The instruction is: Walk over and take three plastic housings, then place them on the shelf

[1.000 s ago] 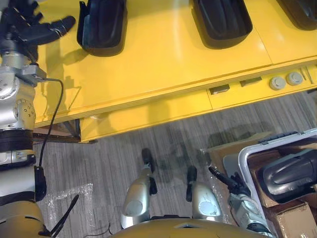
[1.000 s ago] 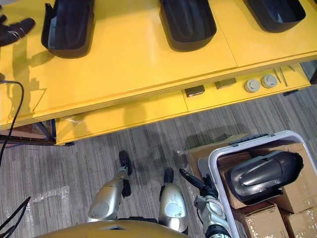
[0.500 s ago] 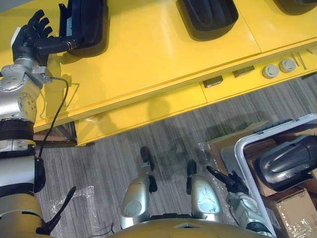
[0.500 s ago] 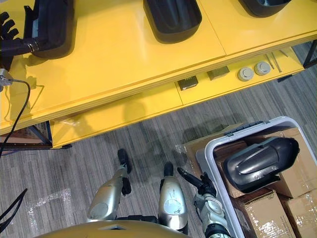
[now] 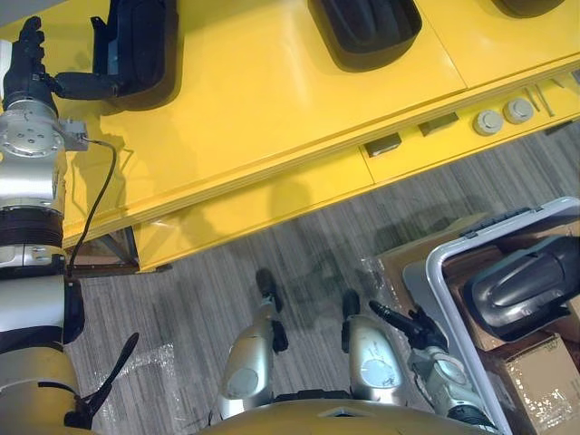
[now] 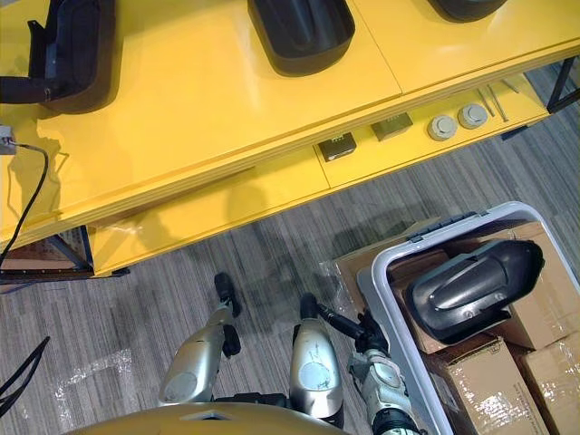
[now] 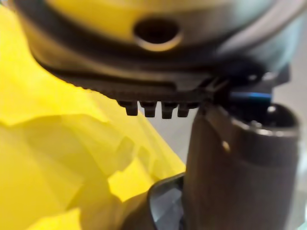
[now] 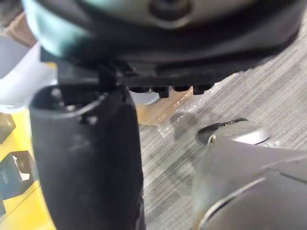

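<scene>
Grey wood-grain floor point(image 6: 181, 290) runs across the lower part of the scene, with a scrap of clear plastic film point(image 6: 91, 370) lying on it at the left. At the right stands a white-rimmed bin point(image 6: 399, 252) with cardboard boxes point(image 6: 476, 390) inside it, and a flat piece of cardboard point(image 6: 349, 263) pokes out at its far left corner. Further back, two round grey discs point(image 6: 442, 127) sit side by side. Thin metal rods point(image 6: 494, 98) lie just to their right and two small dark blocks point(image 6: 337, 146) to their left.

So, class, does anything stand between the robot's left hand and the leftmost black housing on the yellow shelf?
Nothing visible does. The left hand is right beside the leftmost housing on the yellow shelf, with its thumb at the housing's near edge.
</scene>
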Available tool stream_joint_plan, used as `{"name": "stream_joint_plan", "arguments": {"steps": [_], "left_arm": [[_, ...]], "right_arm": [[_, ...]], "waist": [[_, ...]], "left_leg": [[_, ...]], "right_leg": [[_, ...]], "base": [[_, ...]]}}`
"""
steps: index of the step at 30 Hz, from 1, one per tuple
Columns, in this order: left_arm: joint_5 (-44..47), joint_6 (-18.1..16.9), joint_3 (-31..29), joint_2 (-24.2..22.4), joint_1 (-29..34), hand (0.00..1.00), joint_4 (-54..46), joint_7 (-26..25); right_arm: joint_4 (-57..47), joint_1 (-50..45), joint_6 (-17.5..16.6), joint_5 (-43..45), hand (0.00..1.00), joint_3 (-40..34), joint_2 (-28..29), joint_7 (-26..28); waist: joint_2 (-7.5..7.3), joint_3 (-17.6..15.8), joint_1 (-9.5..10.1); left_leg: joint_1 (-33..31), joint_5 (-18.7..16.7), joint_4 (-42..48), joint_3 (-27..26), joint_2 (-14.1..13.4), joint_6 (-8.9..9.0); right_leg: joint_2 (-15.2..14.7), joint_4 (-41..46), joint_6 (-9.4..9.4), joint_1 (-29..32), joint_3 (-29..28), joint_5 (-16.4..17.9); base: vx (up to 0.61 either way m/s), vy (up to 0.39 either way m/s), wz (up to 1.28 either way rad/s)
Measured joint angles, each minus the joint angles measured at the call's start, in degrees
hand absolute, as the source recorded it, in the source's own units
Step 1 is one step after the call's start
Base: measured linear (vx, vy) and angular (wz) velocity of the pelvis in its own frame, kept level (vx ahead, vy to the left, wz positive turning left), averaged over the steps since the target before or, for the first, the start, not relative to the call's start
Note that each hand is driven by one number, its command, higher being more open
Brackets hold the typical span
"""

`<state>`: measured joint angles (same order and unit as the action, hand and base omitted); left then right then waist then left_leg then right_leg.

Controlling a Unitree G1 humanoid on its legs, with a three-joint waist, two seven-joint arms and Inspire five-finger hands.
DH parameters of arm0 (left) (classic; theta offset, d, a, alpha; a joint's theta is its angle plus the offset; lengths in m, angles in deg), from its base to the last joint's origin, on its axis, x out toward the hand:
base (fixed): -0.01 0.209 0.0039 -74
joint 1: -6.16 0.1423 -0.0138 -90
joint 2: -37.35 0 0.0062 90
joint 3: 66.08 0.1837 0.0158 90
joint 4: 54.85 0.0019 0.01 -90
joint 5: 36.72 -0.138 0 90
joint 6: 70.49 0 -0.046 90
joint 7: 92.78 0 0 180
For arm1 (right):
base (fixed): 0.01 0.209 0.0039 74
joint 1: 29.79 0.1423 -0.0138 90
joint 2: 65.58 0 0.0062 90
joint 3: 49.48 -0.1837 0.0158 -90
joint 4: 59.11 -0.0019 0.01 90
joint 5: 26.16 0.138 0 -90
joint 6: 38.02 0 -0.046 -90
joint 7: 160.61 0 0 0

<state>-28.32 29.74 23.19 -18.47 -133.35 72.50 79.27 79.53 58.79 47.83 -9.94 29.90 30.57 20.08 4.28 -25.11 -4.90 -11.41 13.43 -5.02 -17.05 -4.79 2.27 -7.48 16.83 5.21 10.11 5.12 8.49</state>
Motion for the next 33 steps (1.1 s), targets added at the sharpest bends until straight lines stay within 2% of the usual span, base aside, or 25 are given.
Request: {"name": "stream_joint_plan", "arguments": {"steps": [3, 11, 17, 22, 26, 30, 33], "left_arm": [[0.3, 0.1, 1.5, 0.0, 0.0, 1.0, -2.2, 3.6], [0.0, 0.1, 5.0, 0.2, 0.5, 1.0, -9.6, 13.8], [0.0, 0.3, 7.4, 0.4, 1.9, 1.0, -14.4, 17.2], [0.1, 0.6, 8.1, 0.4, 2.8, 1.0, -16.2, 18.0], [-0.1, 3.1, 8.3, 0.4, 2.9, 1.0, -17.6, 17.6], [-0.3, 5.8, 8.3, 0.4, 3.1, 1.0, -17.2, 13.0], [0.2, 6.0, 8.2, 0.4, 3.1, 1.0, -15.4, 8.2]], "right_arm": [[-0.1, 0.1, 0.0, 0.0, 1.0, 0.0, -0.4, 0.0], [-0.1, 0.1, 0.1, -0.1, 1.0, -0.2, -0.6, 0.1], [0.1, 0.3, 0.0, -0.2, 1.0, -1.3, -0.7, 0.2], [0.6, 0.4, 0.0, -0.2, 1.0, -1.4, -0.9, 0.2], [0.7, 0.4, 0.0, -0.2, 1.0, -1.8, -0.9, 0.3], [0.7, 0.4, 0.0, -0.2, 1.0, -1.8, -0.9, 0.1], [0.7, 0.4, -0.1, -0.2, 1.0, -1.8, -0.9, -0.7]], "waist": [[0.72, -0.8, 0.11], [1.07, -1.1, 0.04], [1.29, -1.1, -0.15], [1.9, -1.0, -0.16], [2.27, -1.0, -0.12], [2.32, -1.0, -0.19], [2.33, -1.0, -0.29]], "left_leg": [[0.0, 0.0, 0.0, 0.1, 0.1, 0.0], [0.1, 0.2, 0.0, 0.1, 0.3, -0.31], [1.0, 0.2, 0.0, 0.4, 0.4, -0.21], [1.0, -0.2, -0.1, 0.6, 0.4, 0.21], [1.0, -0.1, 0.0, 0.8, 0.4, 0.16], [1.0, 0.0, 0.0, 0.9, 0.4, 0.0], [1.0, 0.1, 0.0, 0.9, 0.4, -0.02]], "right_leg": [[-0.2, 0.0, 0.02, -0.1, 0.1, 0.0], [-0.3, 0.0, 0.08, -0.3, 0.2, 0.0], [-0.4, 0.0, 0.18, -1.3, 0.7, 0.1], [-0.5, 0.0, 0.2, -1.4, 0.9, 0.1], [-0.5, 0.0, 0.21, -1.5, 1.1, 0.1], [-0.5, 0.0, 0.22, -1.5, 1.1, 0.1], [-0.5, 0.1, 0.23, -1.5, 1.1, 0.1]], "base": [[0.01, -0.005, 0.02], [0.0, 0.0, 0.0], [0.0, 0.0, 0.0], [0.0, -0.003, 0.01], [0.0, -0.002, 0.01], [0.0, 0.0, 0.0], [0.0, 0.0, 0.0]]}}
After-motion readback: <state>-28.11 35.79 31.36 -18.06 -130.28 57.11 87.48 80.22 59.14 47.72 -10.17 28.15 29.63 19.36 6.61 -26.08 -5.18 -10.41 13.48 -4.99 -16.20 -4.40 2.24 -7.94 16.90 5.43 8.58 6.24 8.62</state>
